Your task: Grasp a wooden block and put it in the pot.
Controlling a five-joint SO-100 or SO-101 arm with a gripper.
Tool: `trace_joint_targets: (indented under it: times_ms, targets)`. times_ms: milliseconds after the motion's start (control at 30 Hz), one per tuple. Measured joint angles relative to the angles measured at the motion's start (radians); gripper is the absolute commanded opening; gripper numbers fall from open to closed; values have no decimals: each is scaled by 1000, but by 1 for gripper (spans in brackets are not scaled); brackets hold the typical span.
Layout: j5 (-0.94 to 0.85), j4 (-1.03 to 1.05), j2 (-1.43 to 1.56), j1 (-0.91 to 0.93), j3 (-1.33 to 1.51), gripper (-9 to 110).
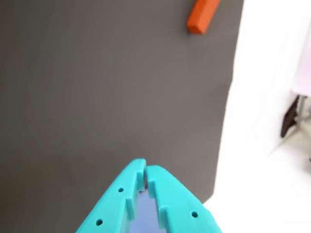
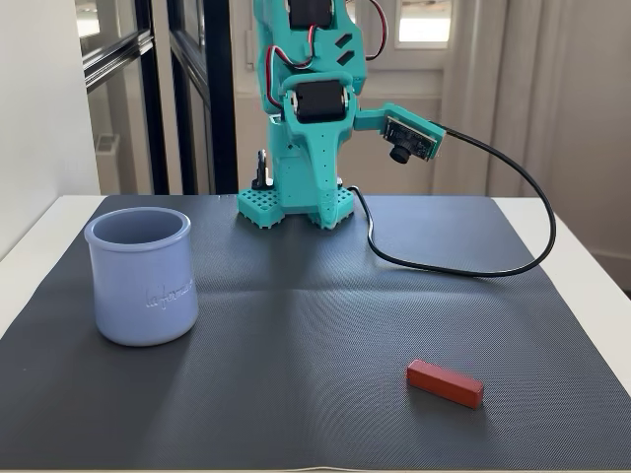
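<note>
The wooden block, a small red-brown bar, lies flat on the dark mat at the front right in the fixed view. In the wrist view it shows orange-red at the top edge, far ahead of the fingers. The lavender-blue pot stands upright on the left of the mat and looks empty; it shows between the fingers at the bottom of the wrist view. My teal gripper is shut with its tips touching and holds nothing. The arm is folded up over its base at the back of the mat, far from both block and pot.
The dark ribbed mat covers most of a white table; in the wrist view the mat's edge runs down the right. A black cable loops from the wrist camera across the mat's back right.
</note>
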Motion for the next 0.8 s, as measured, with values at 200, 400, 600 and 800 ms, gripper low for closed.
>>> trace_joint_targets:
  times_ms: [200, 400, 600, 800]
  targets:
    - [268, -160, -341, -132, -173, 4]
    - [468, -258, -683, -209, -359, 15]
    - [577, -301, -999, -247, -558, 16]
    - [729, -302, -1207, -235, -735, 16]
